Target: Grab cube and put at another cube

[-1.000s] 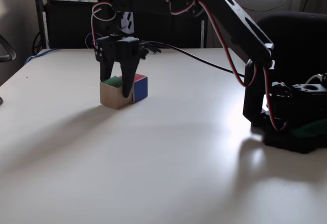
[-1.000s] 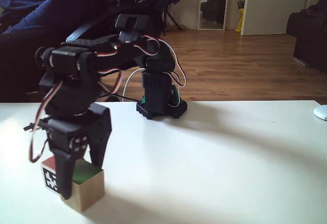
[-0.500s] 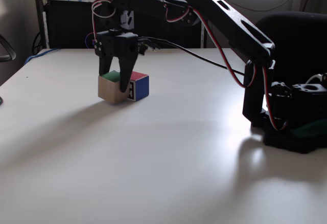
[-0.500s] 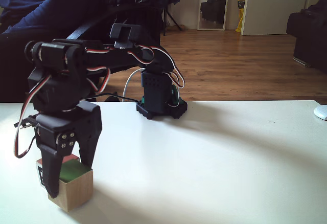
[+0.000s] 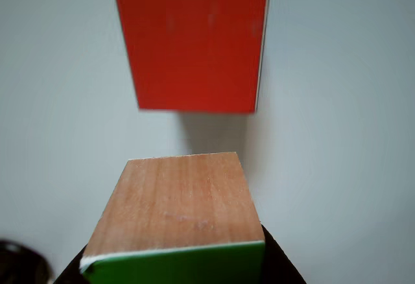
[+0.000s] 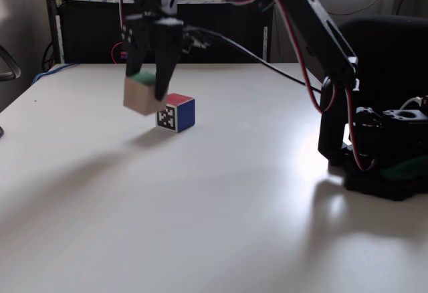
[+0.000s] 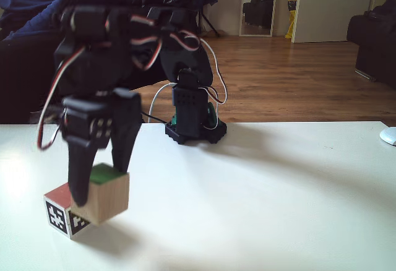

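One second ago the green cube [image 6: 142, 93] sat on the table [image 6: 221, 199], but now the gripper [image 6: 148, 92], jaws shut on it, has lifted it at the upper left, ready for the red cube [image 6: 176, 112].

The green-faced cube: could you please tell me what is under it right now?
The green-faced cube hangs in the gripper, clear of the white table. Only bare tabletop shows beneath; the red-faced cube sits alongside.
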